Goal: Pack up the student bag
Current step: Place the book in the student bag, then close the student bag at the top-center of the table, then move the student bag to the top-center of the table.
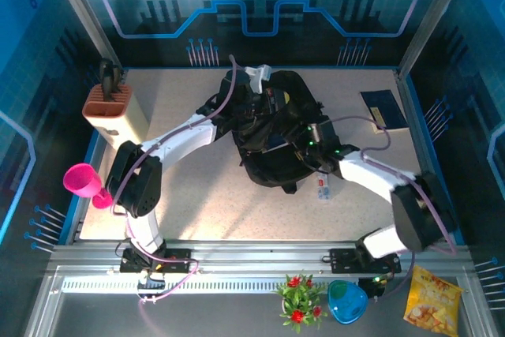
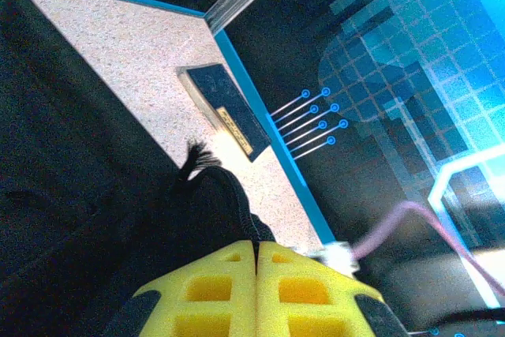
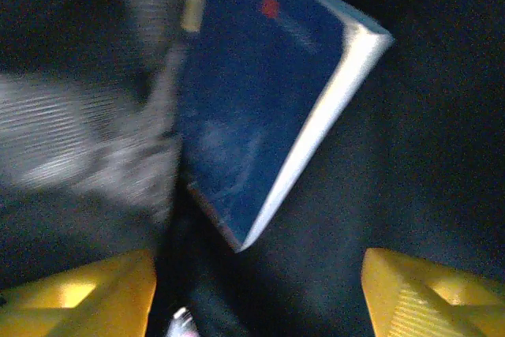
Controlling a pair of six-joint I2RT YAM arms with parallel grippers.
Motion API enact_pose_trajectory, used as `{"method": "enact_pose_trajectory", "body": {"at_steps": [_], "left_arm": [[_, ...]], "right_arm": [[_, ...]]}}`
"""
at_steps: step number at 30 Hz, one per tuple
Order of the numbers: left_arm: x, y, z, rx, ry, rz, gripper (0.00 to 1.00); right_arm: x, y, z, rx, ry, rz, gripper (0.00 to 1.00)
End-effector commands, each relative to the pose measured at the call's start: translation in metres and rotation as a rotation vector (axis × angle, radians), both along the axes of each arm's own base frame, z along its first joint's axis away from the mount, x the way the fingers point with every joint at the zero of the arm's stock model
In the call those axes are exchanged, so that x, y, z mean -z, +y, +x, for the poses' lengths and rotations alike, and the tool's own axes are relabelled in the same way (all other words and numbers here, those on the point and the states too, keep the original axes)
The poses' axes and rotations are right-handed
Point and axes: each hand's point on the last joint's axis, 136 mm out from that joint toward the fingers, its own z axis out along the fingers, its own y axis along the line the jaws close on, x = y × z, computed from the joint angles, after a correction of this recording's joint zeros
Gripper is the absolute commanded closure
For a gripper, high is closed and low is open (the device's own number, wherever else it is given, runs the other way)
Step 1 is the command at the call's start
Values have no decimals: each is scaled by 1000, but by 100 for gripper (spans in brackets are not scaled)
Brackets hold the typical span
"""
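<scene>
The student bag (image 1: 272,165), a large black backpack, lies in the middle of the table with both arms over it. My left gripper (image 1: 251,114) is at the bag's upper left, its yellow fingers (image 2: 213,290) pressed together on a black strap (image 2: 237,199) of the bag. My right gripper (image 3: 256,293) hovers inside the bag's opening, its fingers (image 3: 79,293) spread wide with nothing between them. Just beyond it a dark blue book (image 3: 260,108) with a white page edge rests tilted against the dark lining of the bag (image 3: 394,155).
A second dark blue book (image 1: 384,108) (image 2: 225,112) lies on the table near the right wall. A small white item (image 1: 323,191) sits by the bag's lower right. An orange-topped holder (image 1: 114,108) and a pink cup (image 1: 85,181) stand at the left. Plant (image 1: 298,299), blue bowl (image 1: 346,301) and snack packet (image 1: 432,297) are at the front.
</scene>
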Motion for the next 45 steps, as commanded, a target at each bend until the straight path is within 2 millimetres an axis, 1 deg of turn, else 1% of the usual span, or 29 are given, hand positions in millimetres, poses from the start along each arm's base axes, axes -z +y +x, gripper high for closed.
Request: {"method": "enact_pose_trajectory", "body": {"at_steps": [1,2,4,5,6,7,9,10,11,13,16,19,21,24,26,29,32,35,38,40,42,45], "left_arm": [[4,0,1,6,21,-36,94],[9,-1,-2,23,41,-42,90],[19,-4,-9,56,77,-48,76],[25,-5,-12,67,95,-47,69],[29,-5,-17,82,111,-51,53],[34,-4,-21,93,125,-52,42],[44,-1,-28,83,157,-49,32],[51,2,-29,70,172,-43,29],[57,5,-30,53,184,-31,27],[78,14,-30,3,229,16,22],[110,27,-28,-64,298,113,21],[138,37,-23,-119,356,223,21],[151,40,-18,-129,366,274,22],[167,47,-10,-169,379,355,22],[178,61,-3,-229,387,423,22],[193,83,3,-296,413,478,22],[212,110,4,-373,447,543,22],[227,136,3,-430,470,599,21],[232,159,2,-470,485,625,21],[228,170,2,-490,489,626,20],[216,176,1,-495,470,611,19],[190,175,1,-476,419,585,15]], "right_arm": [[-4,-27,-35,-16,-1,-134,23],[-6,-40,-41,8,-11,-169,21],[-15,-61,-50,28,-39,-242,19],[-23,-68,-52,20,-60,-278,18],[-31,-76,-55,10,-62,-333,17],[-41,-85,-58,11,-60,-389,16],[-54,-96,-61,-11,-68,-480,14],[-70,-99,-58,-17,-92,-510,13],[-76,-103,-57,-18,-99,-532,12],[-86,-106,-51,-35,-124,-568,12],[-91,-105,-39,-67,-142,-563,12],[-84,-108,-25,-80,-116,-523,12],[-79,-110,-14,-84,-106,-495,13],[-72,-121,5,-76,-100,-492,13],[-63,-136,19,-49,-71,-519,13],[-46,-158,42,-17,-11,-548,13],[-27,-179,63,16,67,-524,13],[-18,-193,85,28,95,-501,14],[-13,-213,106,50,110,-546,12],[-10,-228,120,67,126,-569,11],[-4,-240,136,69,146,-585,8],[11,-257,157,77,177,-608,6]]}}
